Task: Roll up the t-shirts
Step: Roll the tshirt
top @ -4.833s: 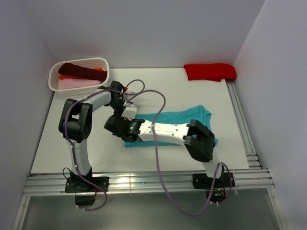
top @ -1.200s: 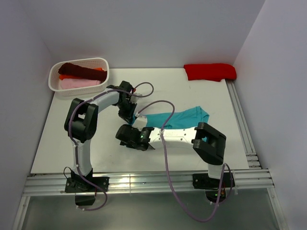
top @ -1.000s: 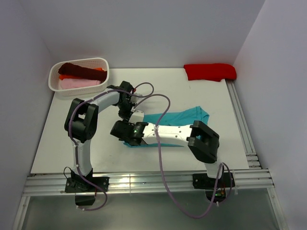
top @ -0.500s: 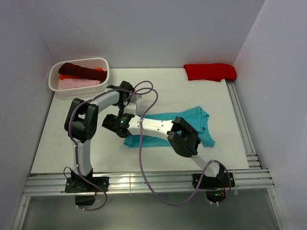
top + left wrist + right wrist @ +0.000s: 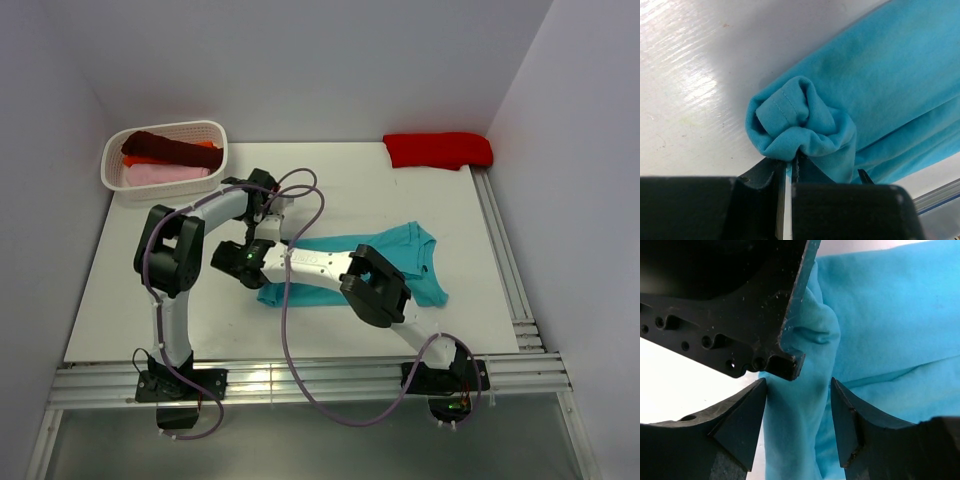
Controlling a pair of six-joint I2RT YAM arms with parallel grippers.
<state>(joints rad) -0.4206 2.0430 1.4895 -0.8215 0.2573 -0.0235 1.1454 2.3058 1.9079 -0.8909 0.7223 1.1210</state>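
Observation:
The teal t-shirt (image 5: 412, 252) lies flat on the white table (image 5: 120, 290), and its left end is gathered into a small roll (image 5: 799, 120). My left gripper (image 5: 790, 162) (image 5: 266, 222) is shut on the lower edge of that roll. Just beside it, my right gripper (image 5: 799, 390) (image 5: 243, 262) stands open, with its fingers (image 5: 742, 420) either side of a raised ridge of the teal t-shirt (image 5: 797, 430). The black body of the left gripper (image 5: 725, 305) fills the top of the right wrist view. The top view hides both sets of jaws.
A white basket (image 5: 212, 133) at the back left holds maroon (image 5: 160, 147), orange and pink (image 5: 160, 174) shirts. A bright red shirt (image 5: 438, 150) lies folded at the back right. Metal rails run along the table's right edge (image 5: 505, 270) and its near edge.
The right arm has lowered its gripper to the shirt's left end next to the left gripper. More of the shirt's right side shows. The left gripper has shut on the shirt.

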